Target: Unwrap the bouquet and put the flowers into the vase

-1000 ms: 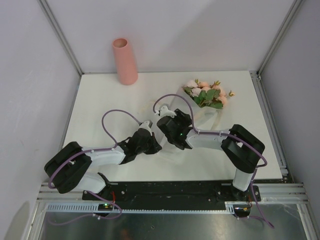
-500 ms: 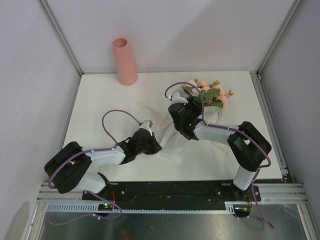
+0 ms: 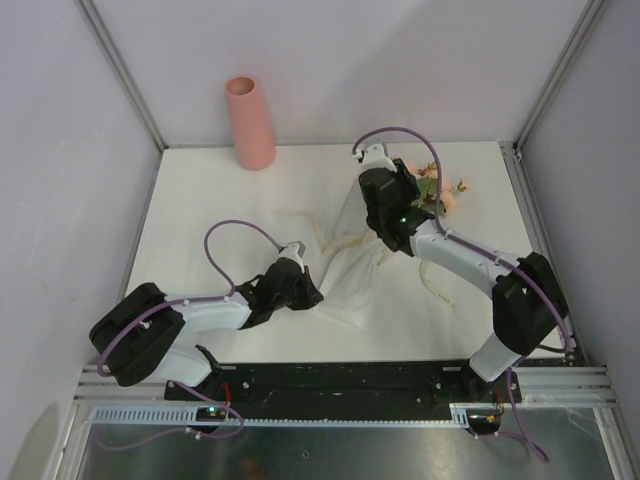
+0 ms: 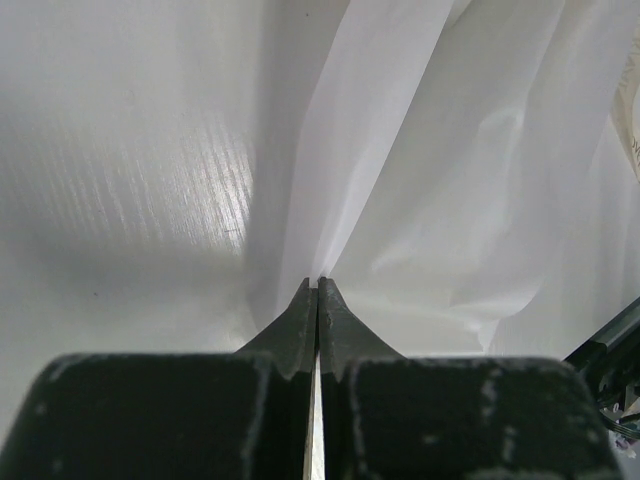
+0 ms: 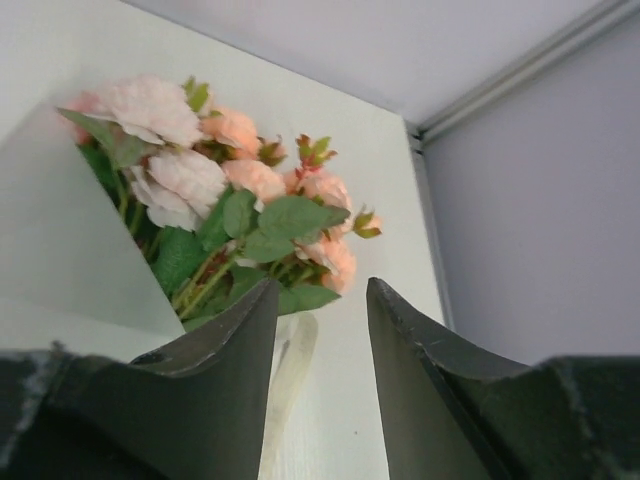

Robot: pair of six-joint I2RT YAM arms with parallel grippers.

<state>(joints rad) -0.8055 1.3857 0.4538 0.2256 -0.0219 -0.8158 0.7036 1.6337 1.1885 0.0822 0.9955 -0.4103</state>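
The salmon-pink vase (image 3: 250,125) stands upright at the table's back left. My left gripper (image 3: 308,290) (image 4: 318,282) is shut on an edge of the bouquet's white paper (image 3: 345,270) (image 4: 450,180), which lies spread and crumpled mid-table. The flowers (image 3: 440,195) (image 5: 230,190), pale pink roses with green leaves, lie at the back right, partly under my right arm. My right gripper (image 3: 398,192) (image 5: 322,290) hovers just short of the blooms, open, with nothing between its fingers. A corner of paper (image 5: 60,250) still lies under the stems.
Cream ribbon (image 3: 300,215) trails loose on the table left of the paper, and another strand (image 3: 435,280) (image 5: 290,370) lies by the right arm. Frame posts (image 3: 515,150) and grey walls close the table at back and sides.
My right arm has swung from mid-table back and right, up to the flowers, its jaws narrowing a little. The paper now lies spread out from the left gripper, which has not moved.
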